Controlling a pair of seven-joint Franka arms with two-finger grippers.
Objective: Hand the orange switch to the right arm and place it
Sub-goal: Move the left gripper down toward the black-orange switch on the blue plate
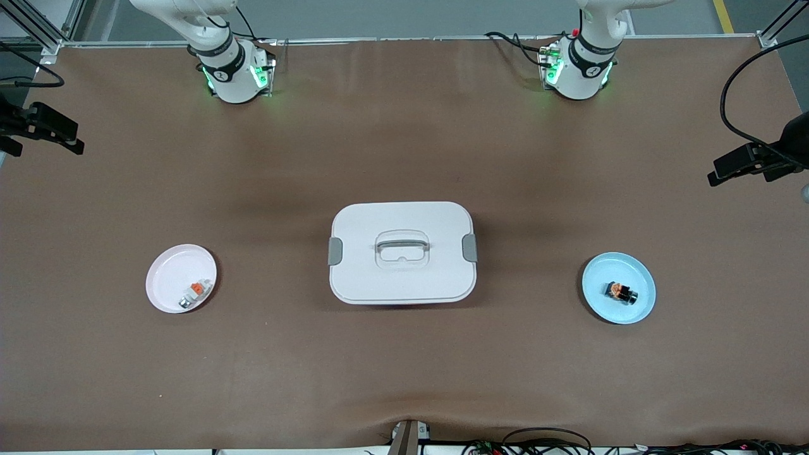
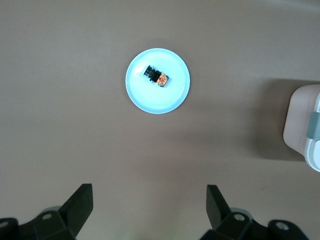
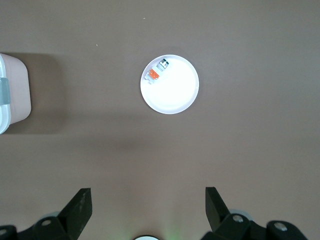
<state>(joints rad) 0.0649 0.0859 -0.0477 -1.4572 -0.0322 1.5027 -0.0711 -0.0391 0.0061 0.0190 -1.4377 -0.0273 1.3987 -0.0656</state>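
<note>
Orange switch [image 1: 620,291] lies on its side in the pale blue plate [image 1: 641,309], toward the left arm's end of the table; black body with the orange-copper end turned toward the table's middle. Nothing touches it.

Left gripper [image 2: 150,210]: high over bare brown table [image 1: 404,379], the blue plate and switch [image 2: 156,76] in its wrist view well clear of the fingers. Fingers spread wide, holding nothing.

Right gripper [image 3: 148,210]: likewise high over bare table, fingers spread wide, holding nothing. Its wrist view takes in the white plate [image 3: 177,95].

White plate [image 1: 165,278] sits toward the right arm's end of the table. In it, near the rim closest to the front camera, a pale grey-white piece with orange top [image 1: 197,289], with a small dark metallic part [image 1: 184,303] just beside it.

White lidded box [image 1: 402,260] stands at the table's middle, between the two plates, well apart from both. Grey latches at both ends, handle lying flat in the lid's recess.

Both grippers show at the edges of the front view; the bases and lower links of the left arm [image 1: 584,57] and right arm [image 1: 221,54] do too.
</note>
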